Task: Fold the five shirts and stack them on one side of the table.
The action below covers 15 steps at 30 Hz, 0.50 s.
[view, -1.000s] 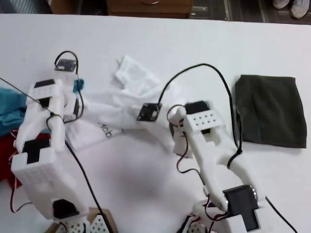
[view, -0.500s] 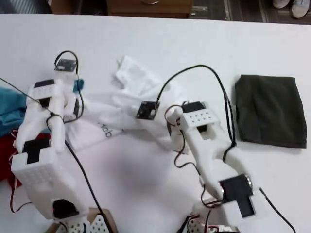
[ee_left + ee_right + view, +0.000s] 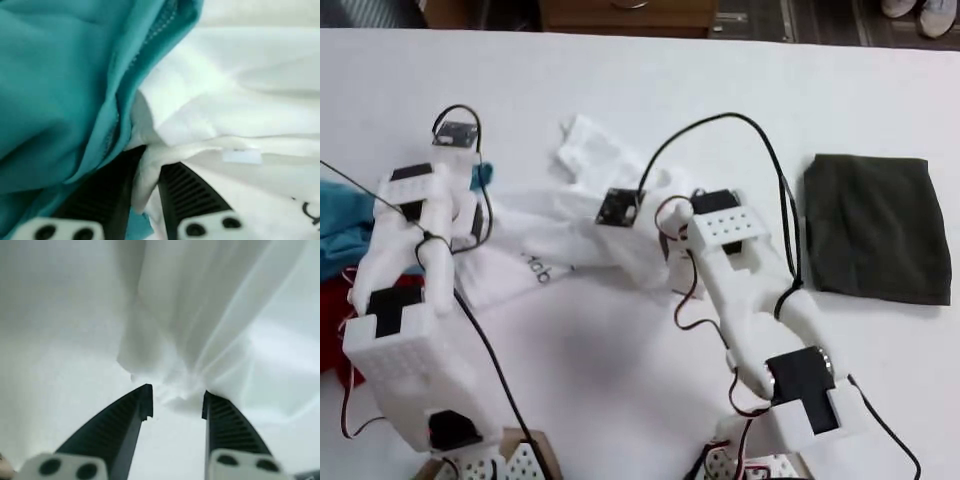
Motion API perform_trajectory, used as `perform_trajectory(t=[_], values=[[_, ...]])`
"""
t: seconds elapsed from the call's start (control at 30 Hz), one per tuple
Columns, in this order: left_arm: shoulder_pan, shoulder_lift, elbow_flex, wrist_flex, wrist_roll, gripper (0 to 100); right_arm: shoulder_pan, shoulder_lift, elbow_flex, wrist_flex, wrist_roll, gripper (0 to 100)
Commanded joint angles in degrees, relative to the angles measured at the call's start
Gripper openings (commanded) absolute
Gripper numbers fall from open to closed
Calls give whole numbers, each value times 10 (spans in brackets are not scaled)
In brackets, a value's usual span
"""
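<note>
A crumpled white shirt [image 3: 570,225] lies spread in the middle of the table. My left gripper [image 3: 146,172] is shut on a fold of its edge, right beside a teal shirt [image 3: 65,75]. In the high view this gripper [image 3: 475,225] sits at the white shirt's left edge. My right gripper [image 3: 175,402] is open, its fingertips [image 3: 142,402] on either side of a bunched fold of the white shirt [image 3: 185,330]. Seen from above it [image 3: 668,258] is over the shirt's right part. A folded dark green shirt [image 3: 875,225] lies flat at the right.
The teal shirt [image 3: 340,215] and a red shirt [image 3: 335,310] are heaped at the table's left edge, partly under the left arm. Black cables loop over the white shirt and above the right arm. Bare table [image 3: 740,80] stretches along the far side.
The right arm has swung left and forward, bringing its gripper further onto the white shirt. The left arm has not moved.
</note>
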Motion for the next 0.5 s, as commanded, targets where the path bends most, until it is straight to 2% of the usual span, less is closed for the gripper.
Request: perform_trajectory(t=[0.0, 0.3, 0.47], values=[[-15, 2, -16, -18, 2, 21, 1, -10, -25, 5, 0, 173], [-15, 2, -16, -18, 2, 21, 1, 6, -12, 2, 1, 173], [-15, 2, -16, -18, 2, 21, 14, 54, -18, -38, -2, 173]])
